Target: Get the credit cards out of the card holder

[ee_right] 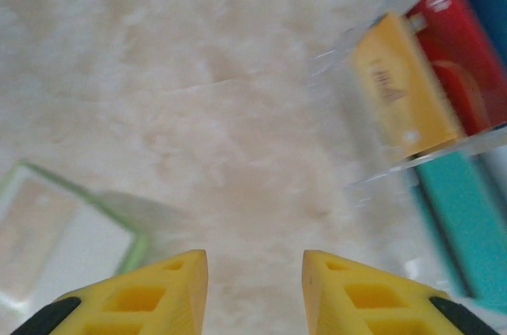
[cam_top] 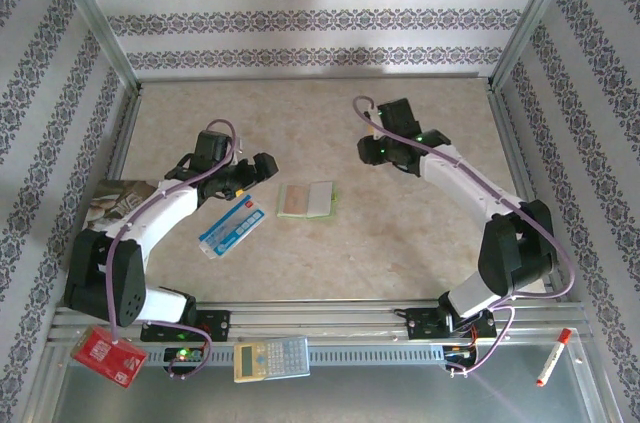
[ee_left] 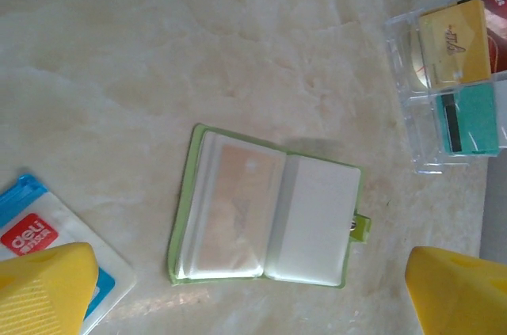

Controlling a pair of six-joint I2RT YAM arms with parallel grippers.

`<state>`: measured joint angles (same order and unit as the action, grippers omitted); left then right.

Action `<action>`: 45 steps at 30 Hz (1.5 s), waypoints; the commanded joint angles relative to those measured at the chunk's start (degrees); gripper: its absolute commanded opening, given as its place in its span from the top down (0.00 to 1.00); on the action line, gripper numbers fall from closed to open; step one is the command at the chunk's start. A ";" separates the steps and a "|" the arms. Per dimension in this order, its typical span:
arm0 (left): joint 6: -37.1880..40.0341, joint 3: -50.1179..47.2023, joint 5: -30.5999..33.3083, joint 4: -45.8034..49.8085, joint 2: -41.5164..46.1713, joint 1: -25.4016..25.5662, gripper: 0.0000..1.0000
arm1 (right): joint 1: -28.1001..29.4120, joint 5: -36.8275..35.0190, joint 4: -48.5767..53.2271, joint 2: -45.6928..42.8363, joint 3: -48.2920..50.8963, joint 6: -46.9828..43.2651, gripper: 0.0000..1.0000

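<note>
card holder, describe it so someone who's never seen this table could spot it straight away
Look at the middle of the beige marbled table. The card holder lies open and flat there, just right of a blue-and-white packet. Its lime-green border, clear inner sleeves and small closing tab set it apart from the longer packet.

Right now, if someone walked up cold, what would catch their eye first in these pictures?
Probably the lime-green card holder, lying open and flat mid-table. Next, a clear plastic case near it, holding a yellow card, a red card and a teal card, just ahead of the partly open right gripper. A blue-and-white packet lies just left of the holder.
</note>
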<state>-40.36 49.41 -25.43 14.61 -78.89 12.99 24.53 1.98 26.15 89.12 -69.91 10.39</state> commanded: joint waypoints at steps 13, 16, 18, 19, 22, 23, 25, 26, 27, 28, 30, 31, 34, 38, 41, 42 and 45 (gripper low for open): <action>-1.78 -5.84 5.06 0.83 7.22 -5.25 0.00 | 21.27 -3.11 3.44 16.02 -8.13 22.25 0.49; -1.81 -5.84 4.85 0.60 7.08 -5.35 0.00 | 22.19 -4.20 3.03 18.00 -8.49 24.81 0.43; -2.07 -5.74 4.22 -0.05 6.50 -5.35 0.00 | 22.78 -5.46 2.85 19.25 -8.49 26.26 0.38; -2.20 -5.65 3.65 -0.49 6.00 -5.37 0.00 | 23.05 -6.17 2.91 19.94 -8.70 26.69 0.36; -2.70 -5.25 2.39 -1.19 4.46 -5.36 0.00 | 23.49 -8.73 3.56 21.78 -9.27 27.22 0.31; -2.83 -5.16 2.02 -1.54 4.06 -5.39 0.00 | 23.60 -9.64 3.76 22.49 -9.57 27.06 0.31; -3.01 -5.07 0.74 -2.44 3.45 -5.39 0.00 | 23.80 -10.86 4.86 24.07 -10.44 26.55 0.30; -3.13 -4.98 -0.41 -3.13 3.11 -5.37 0.00 | 23.92 -11.55 5.57 25.10 -10.91 26.02 0.30; -3.29 -4.94 -1.41 -4.08 2.79 -5.36 0.00 | 24.12 -12.42 6.31 25.92 -11.35 25.70 0.30; -3.56 -4.81 -2.45 -4.76 2.44 -5.35 0.00 | 24.33 -13.33 7.60 27.03 -11.87 25.39 0.30; -3.59 -4.50 -4.26 -5.51 1.69 -5.35 0.01 | 24.33 -13.74 8.52 28.02 -11.64 25.21 0.30; -3.63 -4.45 -5.26 -6.08 1.29 -5.35 0.02 | 24.33 -13.80 8.31 28.17 -11.11 25.13 0.30; -4.61 -4.31 -7.85 -7.18 -0.20 -5.27 0.04 | 24.33 -13.95 8.02 28.32 -10.04 24.97 0.31; -4.11 -2.28 -11.54 -5.39 -3.63 -4.27 0.11 | 23.77 -13.12 7.77 29.22 -8.96 24.76 0.36; -3.62 -1.70 -12.25 -4.55 -5.40 -3.09 0.17 | 23.29 -12.29 7.11 29.28 -7.53 24.50 0.42; -3.74 -1.75 -12.42 -4.63 -5.85 -2.83 0.18 | 23.11 -11.97 6.55 29.02 -6.88 24.37 0.44; -4.02 -1.77 -13.22 -5.51 -7.24 -1.83 0.28 | 22.04 -9.04 4.41 28.28 -4.63 24.06 0.49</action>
<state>-44.27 46.33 -36.34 9.87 -85.08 10.11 48.10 -8.80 28.23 116.16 -78.19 35.59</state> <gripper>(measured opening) 0.727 0.520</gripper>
